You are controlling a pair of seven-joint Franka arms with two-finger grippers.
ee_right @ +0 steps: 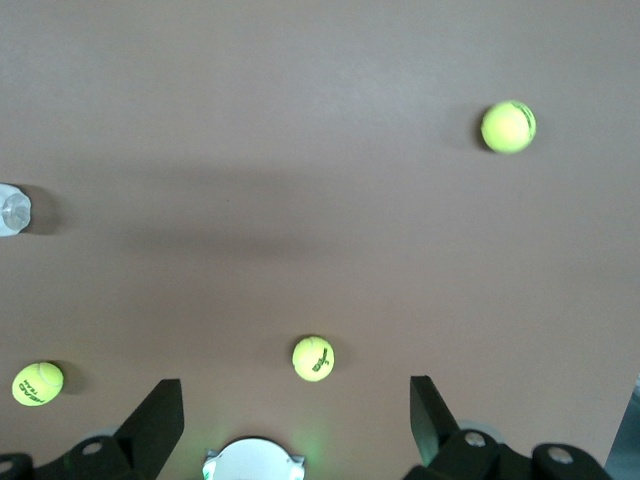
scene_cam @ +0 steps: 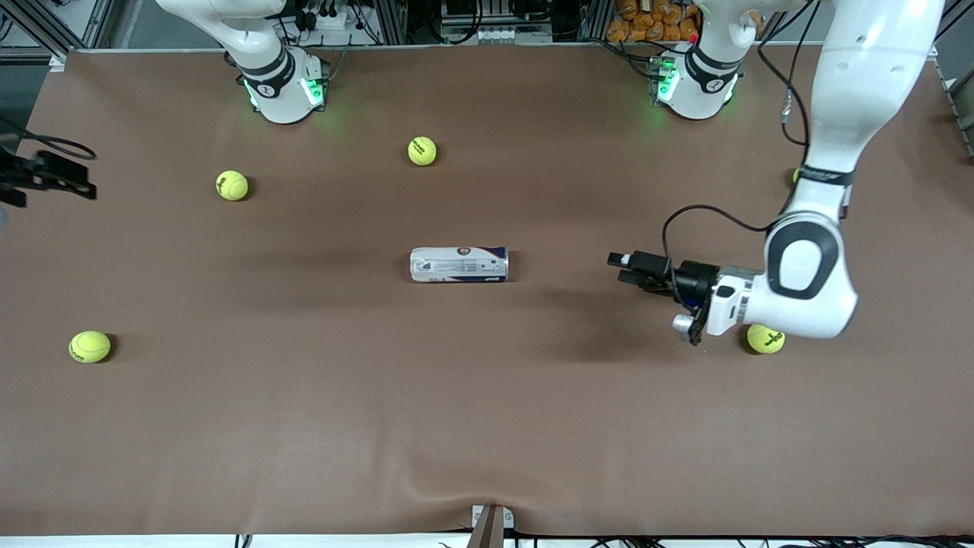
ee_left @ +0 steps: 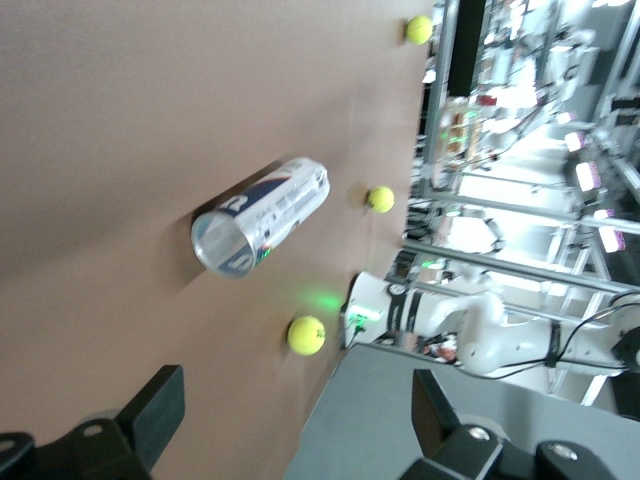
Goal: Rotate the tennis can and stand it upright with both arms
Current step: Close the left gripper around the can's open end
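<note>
The tennis can (scene_cam: 459,264) lies on its side in the middle of the brown table, with its white and dark-blue label showing. My left gripper (scene_cam: 625,269) is open and empty, well above the table beside the can toward the left arm's end, a gap away from it and pointing at it. In the left wrist view the can (ee_left: 262,215) shows its clear end, ahead of the open left gripper (ee_left: 295,420). My right gripper (scene_cam: 57,176) hangs over the right arm's end of the table; in the right wrist view it (ee_right: 295,425) is open and empty, with the can's end (ee_right: 10,210) at the frame's edge.
Yellow-green tennis balls lie scattered: two (scene_cam: 422,151) (scene_cam: 232,185) near the right arm's base, one (scene_cam: 90,346) at the right arm's end, one (scene_cam: 765,339) under the left arm's wrist, one (scene_cam: 796,175) half hidden by the left arm.
</note>
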